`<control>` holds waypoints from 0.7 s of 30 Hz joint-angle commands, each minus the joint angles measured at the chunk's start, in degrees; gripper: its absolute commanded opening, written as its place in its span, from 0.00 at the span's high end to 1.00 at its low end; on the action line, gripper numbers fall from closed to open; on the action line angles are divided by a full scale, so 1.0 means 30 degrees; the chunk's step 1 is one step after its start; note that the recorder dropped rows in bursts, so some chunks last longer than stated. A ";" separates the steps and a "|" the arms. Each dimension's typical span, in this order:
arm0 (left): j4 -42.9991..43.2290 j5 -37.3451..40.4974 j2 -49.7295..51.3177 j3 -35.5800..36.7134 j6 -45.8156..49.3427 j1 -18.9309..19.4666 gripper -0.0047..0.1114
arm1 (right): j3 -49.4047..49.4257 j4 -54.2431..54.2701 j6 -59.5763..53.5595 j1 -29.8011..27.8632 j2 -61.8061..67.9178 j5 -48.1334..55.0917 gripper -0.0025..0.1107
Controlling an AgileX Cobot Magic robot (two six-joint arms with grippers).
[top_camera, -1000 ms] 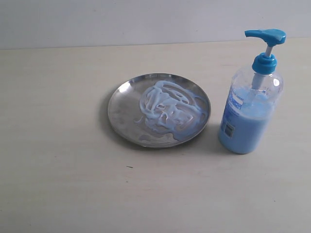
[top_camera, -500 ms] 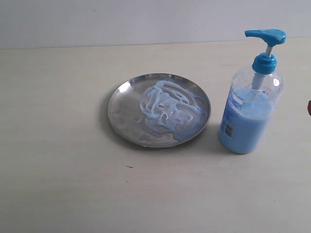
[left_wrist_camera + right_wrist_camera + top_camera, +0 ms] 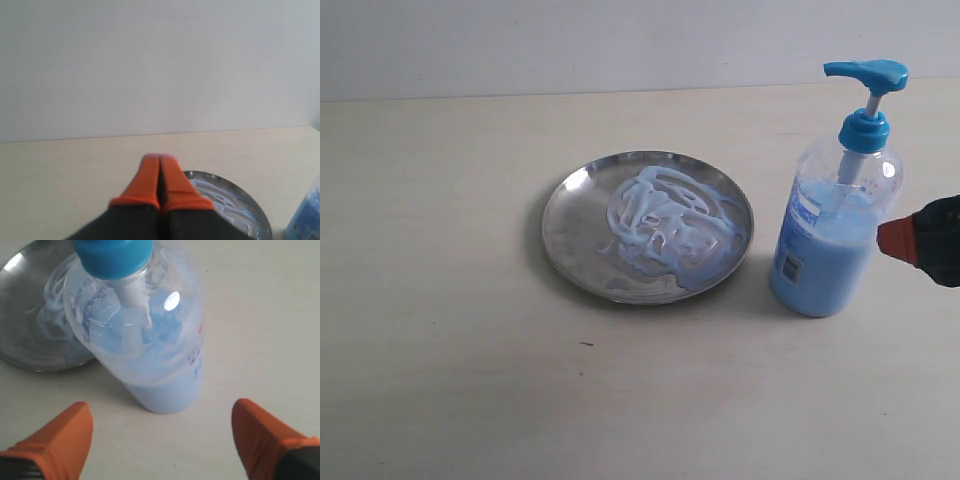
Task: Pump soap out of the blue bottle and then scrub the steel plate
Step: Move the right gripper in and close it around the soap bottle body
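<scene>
Pale desk (image 3: pixel 450 380) carries everything. Steel plate (image 3: pixel 570 230) lies flat near the middle, with the blue bottle (image 3: pixel 835 240) upright just beside it on the right, not touching. My right gripper (image 3: pixel 162 427) is spread wide at the bottle's right side, bottle just ahead, no contact. My left gripper (image 3: pixel 159 172) is pressed together, empty, high above the desk. Soap (image 3: pixel 665 225) sits in swirled smears on the plate.

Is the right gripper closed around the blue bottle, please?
No, the right gripper has its fingers wide apart, clear of the blue bottle.
</scene>
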 commanded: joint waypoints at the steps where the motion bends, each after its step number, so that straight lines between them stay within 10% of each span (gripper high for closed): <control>1: -0.0112 -0.0152 0.0105 -0.0123 -0.0012 -0.0120 0.96 | -0.0188 0.0497 -0.0388 0.0888 0.0248 -0.0418 0.31; 21: -0.0112 -0.0192 0.0105 -0.0123 -0.0056 -0.0120 0.96 | 0.1489 0.0499 0.2328 0.4628 0.3823 -0.8571 0.31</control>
